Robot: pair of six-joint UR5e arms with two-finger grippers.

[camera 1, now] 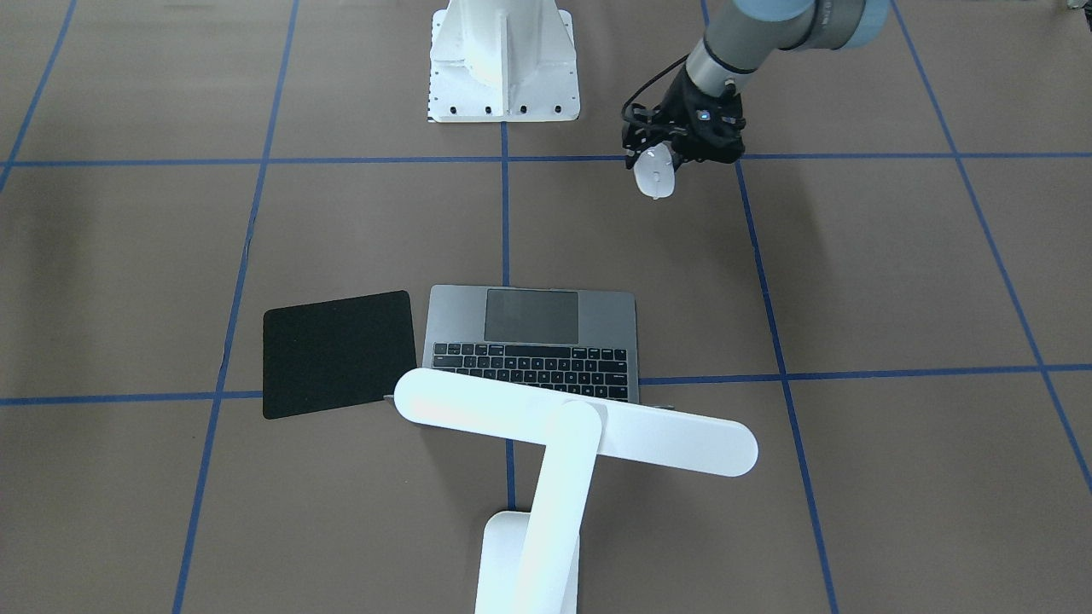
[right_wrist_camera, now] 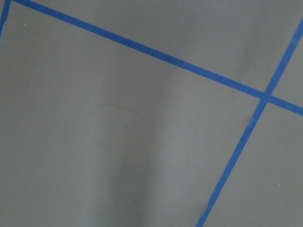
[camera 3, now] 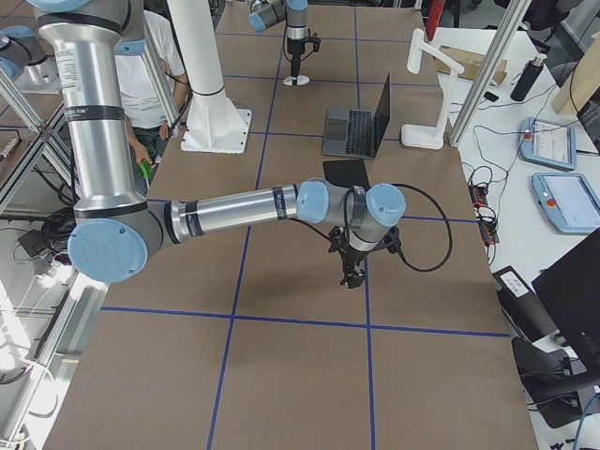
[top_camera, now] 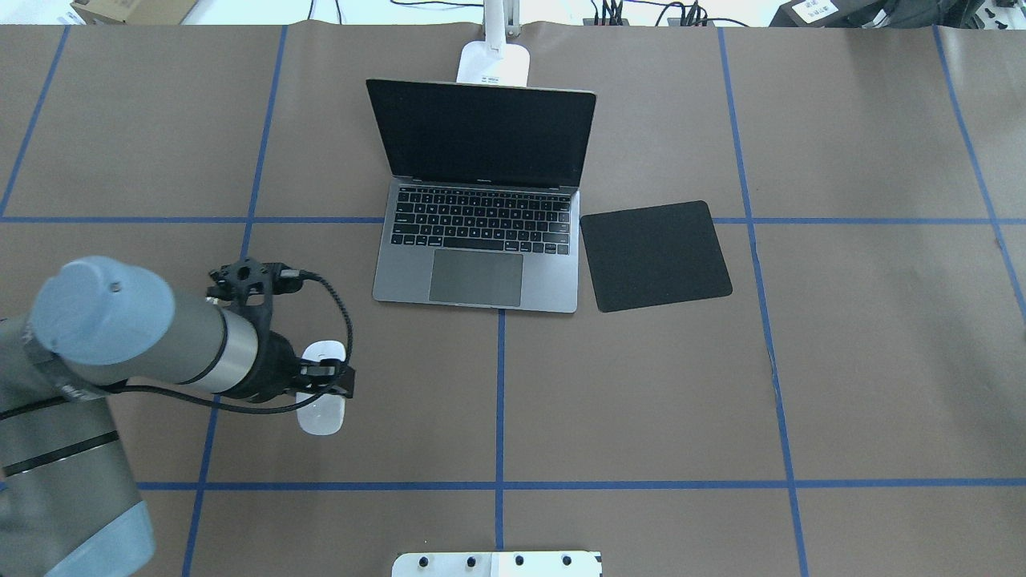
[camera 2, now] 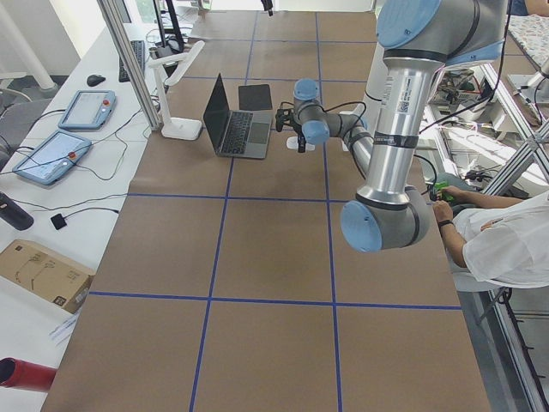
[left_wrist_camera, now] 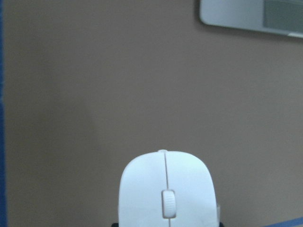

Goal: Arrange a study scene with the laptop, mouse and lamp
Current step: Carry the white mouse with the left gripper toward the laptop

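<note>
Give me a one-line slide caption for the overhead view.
Left gripper grips the white mouse, left of the open laptop; a black pad lies at the laptop's right.

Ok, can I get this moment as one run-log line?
left gripper: shut on mouse | right gripper: jaws unclear | laptop: open | lamp: beyond laptop | black pad: right of laptop

Left gripper point(top_camera: 325, 375) vertical, fingers point(top_camera: 319, 369) tight on the mouse point(top_camera: 321, 414); right arm point(camera 3: 234, 208) outstretched, right gripper point(camera 3: 352, 274) pointing down
</note>
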